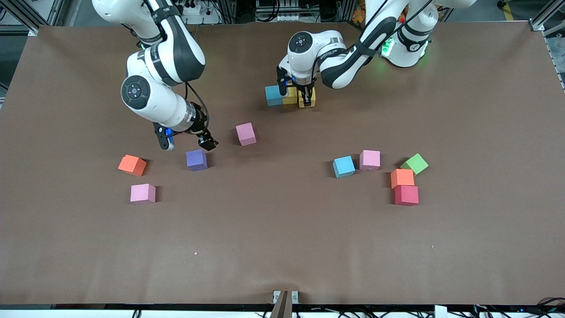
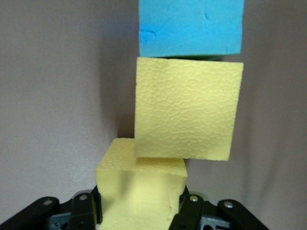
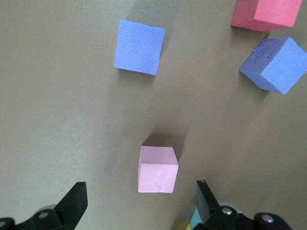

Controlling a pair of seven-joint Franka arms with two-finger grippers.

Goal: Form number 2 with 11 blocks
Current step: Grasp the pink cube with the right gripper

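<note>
My left gripper [image 1: 306,98] [image 2: 139,213] is shut on a yellow block [image 1: 308,101] [image 2: 141,191], low at the table. This block touches a second yellow block [image 1: 290,95] [image 2: 187,110], slightly offset from it. A light blue block [image 1: 273,95] [image 2: 189,26] sits beside that one, toward the right arm's end. Together they make one three-block row of the number 2. My right gripper [image 1: 207,144] [image 3: 140,186] hangs open and empty between the purple block [image 1: 197,160] and a pink block [image 1: 246,134] [image 3: 158,170]. Loose on the table lie orange [image 1: 132,164], pink [image 1: 142,193], light blue [image 1: 343,166], pink [image 1: 370,160], orange [image 1: 402,178] and red [image 1: 406,195] blocks.
A green cube [image 1: 415,163] lies against the orange block toward the left arm's end. The right arm's forearm [image 1: 154,97] reaches out over the table, farther from the front camera than the purple block. A small bracket [image 1: 284,300] sits at the table edge nearest the front camera.
</note>
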